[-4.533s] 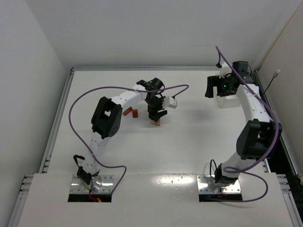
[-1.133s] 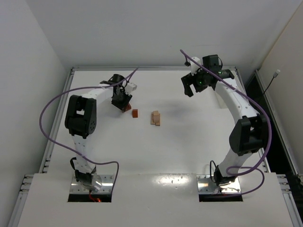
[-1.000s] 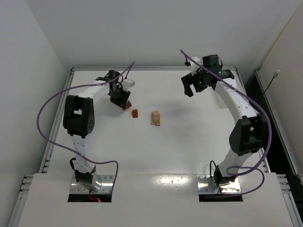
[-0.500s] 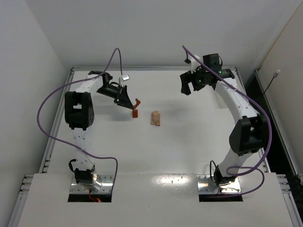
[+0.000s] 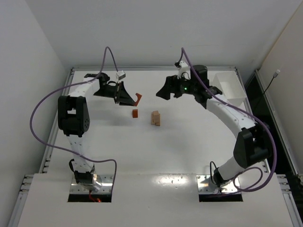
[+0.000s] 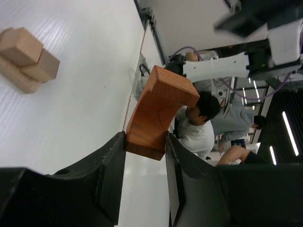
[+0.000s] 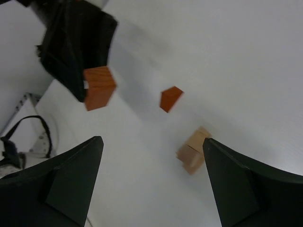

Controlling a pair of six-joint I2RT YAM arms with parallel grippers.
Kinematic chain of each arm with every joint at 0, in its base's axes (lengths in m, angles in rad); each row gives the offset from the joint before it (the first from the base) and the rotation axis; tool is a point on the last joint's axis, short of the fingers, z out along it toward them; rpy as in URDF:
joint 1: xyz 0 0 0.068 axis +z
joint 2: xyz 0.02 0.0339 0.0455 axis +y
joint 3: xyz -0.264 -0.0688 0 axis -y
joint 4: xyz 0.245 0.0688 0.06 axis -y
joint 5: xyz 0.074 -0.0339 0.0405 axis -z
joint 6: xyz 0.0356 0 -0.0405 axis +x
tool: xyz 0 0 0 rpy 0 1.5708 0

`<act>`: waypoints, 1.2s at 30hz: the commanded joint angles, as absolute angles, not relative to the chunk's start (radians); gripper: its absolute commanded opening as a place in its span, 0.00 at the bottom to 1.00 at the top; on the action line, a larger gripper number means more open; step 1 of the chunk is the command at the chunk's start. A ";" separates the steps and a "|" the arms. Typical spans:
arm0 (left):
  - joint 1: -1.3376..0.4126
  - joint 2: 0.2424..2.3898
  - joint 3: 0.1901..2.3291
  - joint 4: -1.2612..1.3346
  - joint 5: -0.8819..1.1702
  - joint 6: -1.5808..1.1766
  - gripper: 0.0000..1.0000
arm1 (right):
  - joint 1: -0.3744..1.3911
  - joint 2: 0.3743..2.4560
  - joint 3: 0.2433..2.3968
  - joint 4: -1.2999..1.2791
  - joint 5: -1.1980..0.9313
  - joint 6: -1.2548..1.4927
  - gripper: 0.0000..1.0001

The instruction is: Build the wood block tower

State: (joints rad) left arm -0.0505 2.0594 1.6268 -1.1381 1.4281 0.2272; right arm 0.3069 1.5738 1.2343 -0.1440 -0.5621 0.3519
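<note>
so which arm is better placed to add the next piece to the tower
Left, likely: the left gripper is shut on the reddish-brown curved wooden block, aloft near the pale tan block stack. The right gripper is open and empty.

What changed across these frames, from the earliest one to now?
The left gripper left the pale stack, swung out to the left, closed on the curved reddish-brown block and lifted it off the table. The right gripper, open, swung from above the white tray toward the middle. The stack and the small reddish cube stayed put.
</note>
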 commanded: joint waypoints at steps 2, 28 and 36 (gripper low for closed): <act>-0.040 1.990 1.699 -0.985 1.623 0.063 0.00 | 0.417 1.537 1.270 0.070 -0.594 0.527 0.83; 0.121 1.879 1.784 -0.807 1.623 -0.273 0.00 | 0.521 1.789 1.450 0.422 -0.675 0.811 0.81; 0.121 1.859 1.753 -0.788 1.623 -0.293 0.00 | 0.552 1.855 1.558 0.462 -0.675 0.856 0.80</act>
State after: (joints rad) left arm 0.1177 1.8988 1.7477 -0.8124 1.4658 -0.2684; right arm 0.5388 1.8488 1.4899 0.3649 -0.6598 0.8249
